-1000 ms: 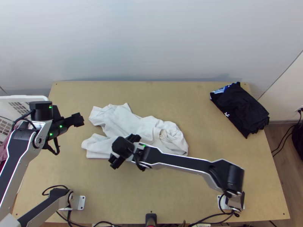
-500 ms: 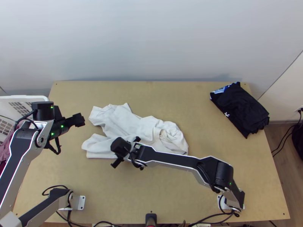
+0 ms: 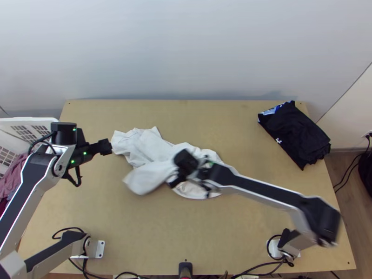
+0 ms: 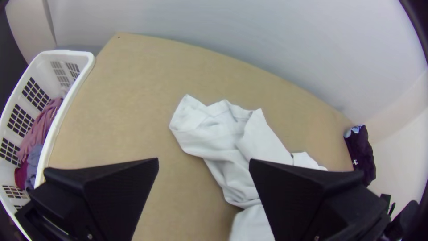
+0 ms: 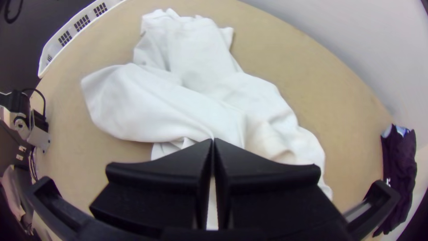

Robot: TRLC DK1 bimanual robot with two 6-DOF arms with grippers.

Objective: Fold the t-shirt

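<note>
In the top view, you have the white T-shirt (image 3: 151, 146) lying bunched and creased across the middle-left of the wooden table (image 3: 232, 121); your left gripper (image 3: 106, 147) is just beside its left end, and your right gripper (image 3: 174, 179) is at its near side, by a blurred flap; a black garment (image 3: 297, 135) lies in a folded pile at the far right corner, and the laundry basket (image 3: 30, 122) stands at the left edge.

In the left wrist view, your left gripper (image 4: 203, 163) has its fingers wide apart, with nothing between them.

In the right wrist view, your right gripper (image 5: 213, 141) has its fingertips together, clamped on T-shirt fabric; creases run to the pinch.
</note>
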